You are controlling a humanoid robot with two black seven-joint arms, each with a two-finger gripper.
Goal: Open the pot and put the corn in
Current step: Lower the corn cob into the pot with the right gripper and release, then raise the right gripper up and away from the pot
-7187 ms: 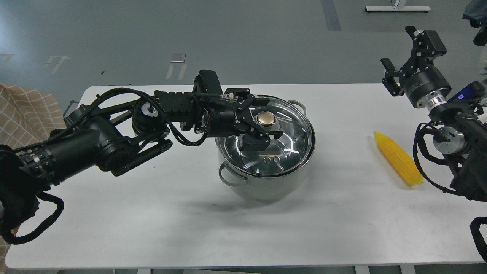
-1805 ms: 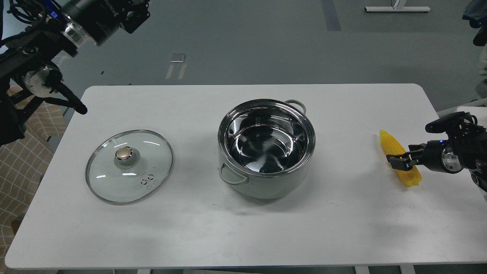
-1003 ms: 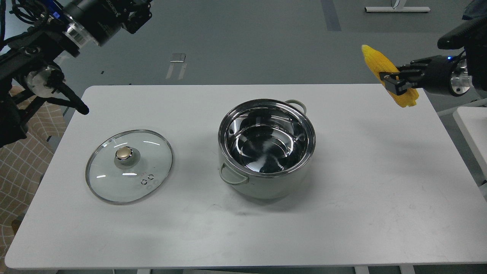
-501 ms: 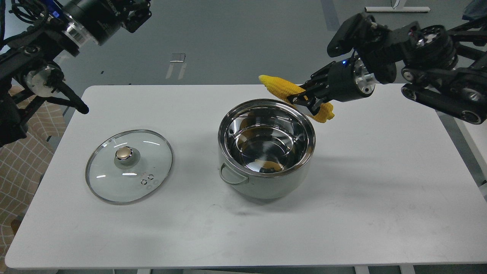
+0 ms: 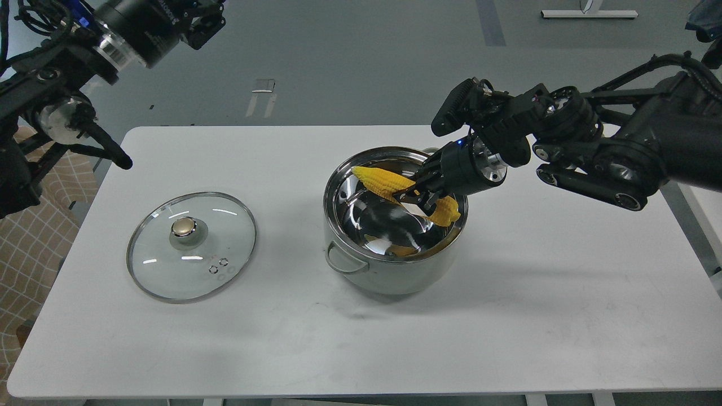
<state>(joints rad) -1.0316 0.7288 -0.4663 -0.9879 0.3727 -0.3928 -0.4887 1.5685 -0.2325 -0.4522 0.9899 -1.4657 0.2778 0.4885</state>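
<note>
Reaching in from the right, with the right gripper (image 5: 416,195) pinching the corn (image 5: 389,185) around its middle, over the open mouth of the pot (image 5: 395,270). Holding the corn tilted, tapered tip pointing up-left toward the far-left rim, thick end dipping down at the right wall, just inside the rim. Mirroring yellow in the shiny floor of the pot near its front wall. Standing near the middle of the white desk (image 5: 507,316), with 1 loop handle showing at front-left; the other hidden behind the gripper. Lying flat on the desk well left of the pot, apart from it, the glass lid (image 5: 192,246) with its gold knob (image 5: 184,226) facing up. Hanging high at the top-left corner, clear of the desk and well apart from the lid, the left gripper (image 5: 203,20); cut off by the frame edge, so cannot tell whether spread or pressed together.
</note>
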